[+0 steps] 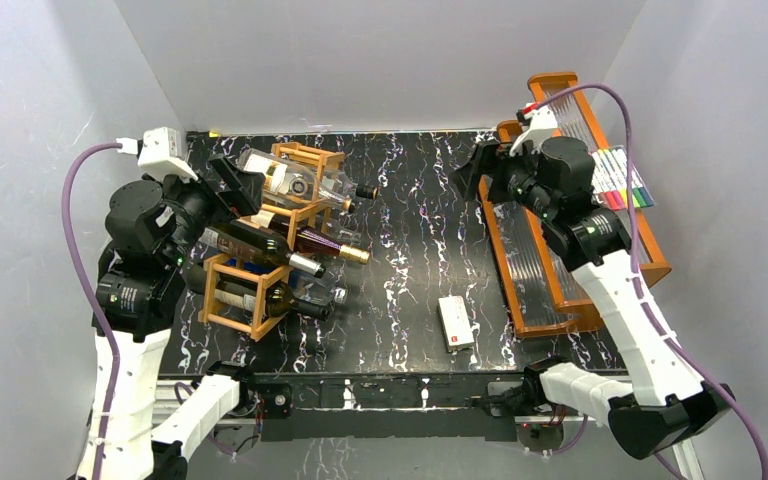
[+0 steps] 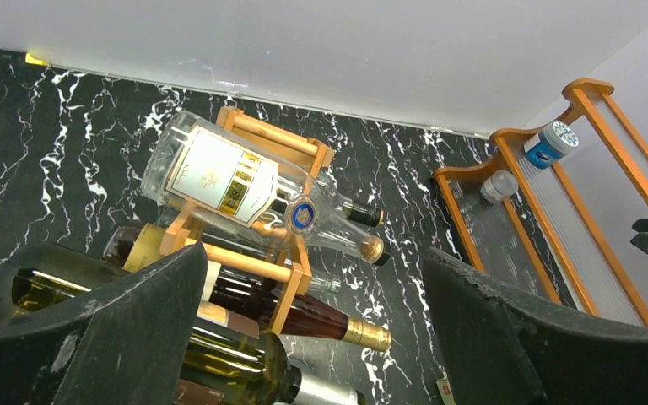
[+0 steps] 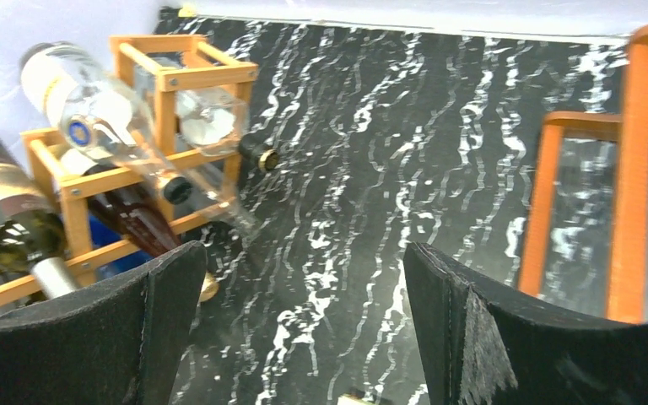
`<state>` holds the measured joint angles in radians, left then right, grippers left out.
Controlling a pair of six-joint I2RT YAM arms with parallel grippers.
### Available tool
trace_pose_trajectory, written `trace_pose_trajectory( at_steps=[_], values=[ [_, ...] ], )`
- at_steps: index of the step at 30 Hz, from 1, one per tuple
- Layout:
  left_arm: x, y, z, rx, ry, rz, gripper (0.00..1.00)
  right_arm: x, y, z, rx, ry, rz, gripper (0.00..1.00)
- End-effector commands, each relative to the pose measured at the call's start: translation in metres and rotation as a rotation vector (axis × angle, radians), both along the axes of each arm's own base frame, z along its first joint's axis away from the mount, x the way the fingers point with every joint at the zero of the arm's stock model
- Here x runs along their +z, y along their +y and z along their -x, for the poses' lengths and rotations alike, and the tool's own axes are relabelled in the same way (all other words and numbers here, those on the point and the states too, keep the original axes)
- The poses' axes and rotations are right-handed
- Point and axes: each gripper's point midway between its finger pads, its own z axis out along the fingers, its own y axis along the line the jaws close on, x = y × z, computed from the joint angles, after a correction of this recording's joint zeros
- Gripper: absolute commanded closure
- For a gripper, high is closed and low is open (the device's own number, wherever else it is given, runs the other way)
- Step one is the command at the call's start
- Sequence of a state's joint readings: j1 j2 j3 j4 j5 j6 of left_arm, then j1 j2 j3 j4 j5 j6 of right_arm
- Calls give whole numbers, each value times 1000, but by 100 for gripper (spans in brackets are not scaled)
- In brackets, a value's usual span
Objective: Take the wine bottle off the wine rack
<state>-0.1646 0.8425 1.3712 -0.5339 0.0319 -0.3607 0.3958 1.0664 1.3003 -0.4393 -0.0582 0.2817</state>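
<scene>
Several bottles crowd the orange-brown wooden lattice wine rack (image 1: 228, 268) at the left of the black marbled table (image 1: 410, 250), necks pointing toward the middle. A clear glass bottle with a white label (image 1: 290, 182) lies slanted across the top. Below it are a dark brown bottle with a gold foil cap (image 1: 325, 245) and a green bottle with a silver cap (image 1: 255, 243).

The left gripper (image 1: 235, 190) hangs just beside the rack, fingers spread wide and grasping nothing. The right gripper (image 1: 475, 170), equally wide and empty, is well apart, near the orange tiered tray with ribbed clear panels (image 1: 560, 300).

The likeliest trouble:
- Pulling one bottle could drag the light frame along.
- It could also unseat the tilted clear bottle (it looks only loosely perched), which would roll off.
- Smooth glass may slip in a grip taken off-centre.
</scene>
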Motion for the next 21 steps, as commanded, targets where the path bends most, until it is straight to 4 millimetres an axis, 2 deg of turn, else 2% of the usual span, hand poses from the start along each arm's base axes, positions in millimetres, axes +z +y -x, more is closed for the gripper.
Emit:
trace_pose_trajectory(
  at_steps=[1,4,7,9,12,16,21],
  values=[
    [-4,-2,4,-12,32,11,2,36,37,1,111,-28,-131,2],
    [-9,-6,6,-36,60,21,2,27,68,-2,155,52,-182,2],
    [-15,-13,9,-70,94,35,2,11,109,0,195,157,-200,2],
    [-20,-17,11,-91,124,48,2,-6,139,6,222,240,-178,2],
    [-27,-22,14,-118,168,58,2,-32,167,9,251,341,-142,2],
    [-37,-24,17,-127,217,60,2,-66,184,6,264,443,-93,2],
    [-41,-22,14,-117,241,45,2,-82,187,0,281,428,-48,2]
  ],
)
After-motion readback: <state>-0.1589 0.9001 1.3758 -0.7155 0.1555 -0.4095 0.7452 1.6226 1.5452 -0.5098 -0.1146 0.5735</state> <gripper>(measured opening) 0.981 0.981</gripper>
